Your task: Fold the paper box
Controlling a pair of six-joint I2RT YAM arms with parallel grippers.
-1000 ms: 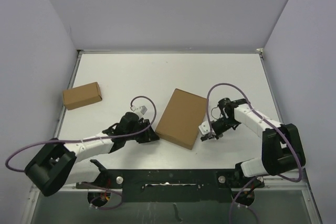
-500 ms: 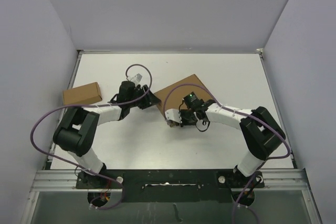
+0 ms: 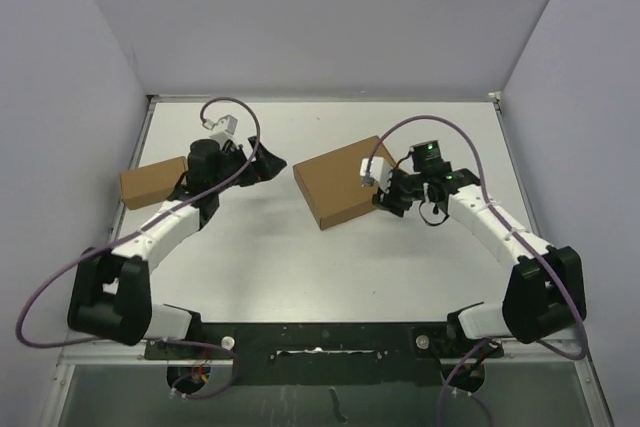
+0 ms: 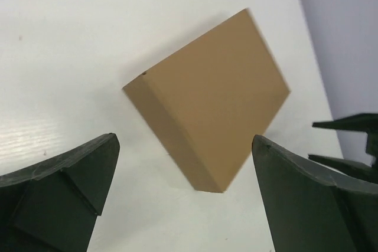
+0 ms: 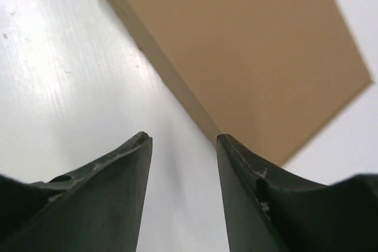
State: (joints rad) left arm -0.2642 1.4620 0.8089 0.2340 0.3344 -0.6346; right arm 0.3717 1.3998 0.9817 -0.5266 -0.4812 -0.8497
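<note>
White table (image 3: 300, 277), grey walls (image 3: 300, 17) closing it in, and we are looking at the paper box (image 3: 342, 185) lying flat on that table. It is sitting well apart from the small brown box (image 3: 155, 183), off to that box's right in the overhead view.

We are seeing a closed block. The plain top panel is facing up, the side walls are standing square, and no flap is sticking up or hanging loose on any face we are able to see.

The left gripper (image 4: 183, 138) is hovering between the small brown box and the paper box. Its claw is spreading wide and gripping nothing, clear of the cardboard.

The right gripper (image 5: 181, 140) is hanging on the side of the paper box facing away from the small brown box. Its claw is parting only partway, with nothing between the fingers. The tips are sitting over bare table just beside the box's long edge, and we are not seeing any contact.

So we are calling the folding done, or all but done, with neither claw holding the box. What we are not able to confirm is the locking: no slits or tabs are showing from these angles, so a final check or press may be remaining.
</note>
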